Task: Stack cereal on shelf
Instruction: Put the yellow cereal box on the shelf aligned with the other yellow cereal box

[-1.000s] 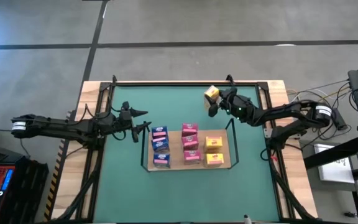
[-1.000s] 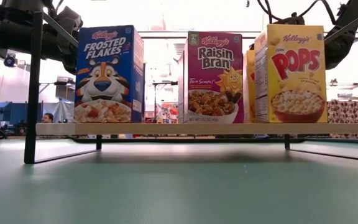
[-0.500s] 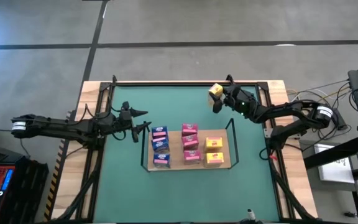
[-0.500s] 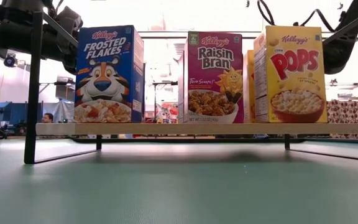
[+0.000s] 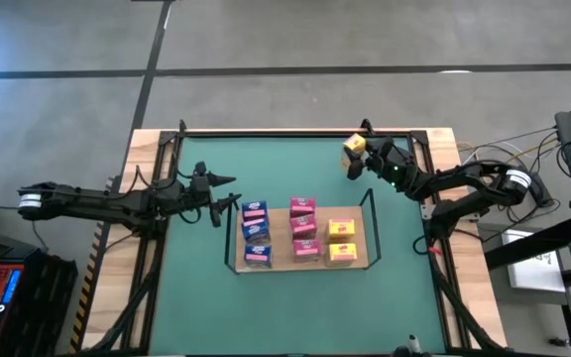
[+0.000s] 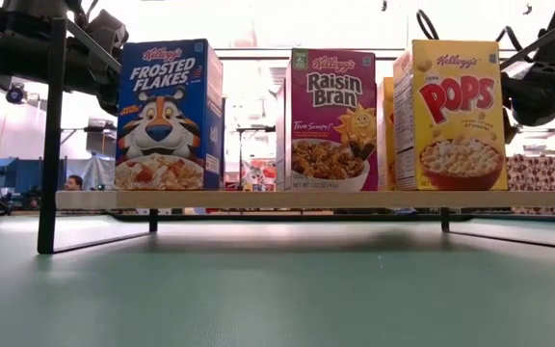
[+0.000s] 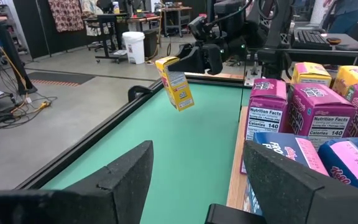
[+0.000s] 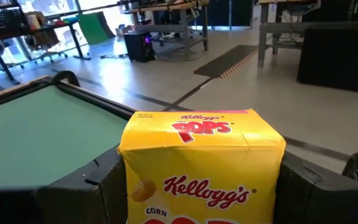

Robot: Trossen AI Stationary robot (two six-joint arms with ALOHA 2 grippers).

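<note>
So the right gripper (image 5: 362,156) is clamping a yellow Corn Pops box (image 5: 354,145) and holding it up in the air over the far right part of the green table (image 5: 196,288), beyond the far edge of the shelf (image 5: 284,260) and not touching it. From the right wrist view you can see the box (image 8: 201,165) sitting snug between the two dark fingers (image 8: 82,190), top flap facing the camera. In the left wrist view that same box (image 7: 175,83) is hanging tilted above the mat, with the right arm's gripper (image 7: 197,59) pinching it from behind.

The shelf itself is sitting mid-table and is carrying three rows already: blue Frosted Flakes boxes (image 5: 255,230) on the left, pink Raisin Bran boxes (image 5: 303,228) in the middle, and yellow Corn Pops boxes (image 5: 341,239) on the right. All are standing upright; in the low view the fronts are lined up neatly along the wooden board (image 6: 316,200).

The left gripper (image 5: 229,193) is hovering just off the shelf's left side, fingers spread apart and gripping nothing. Its wrist view is looking past the open fingers (image 7: 126,171) at the ends of the blue and pink rows.
</note>
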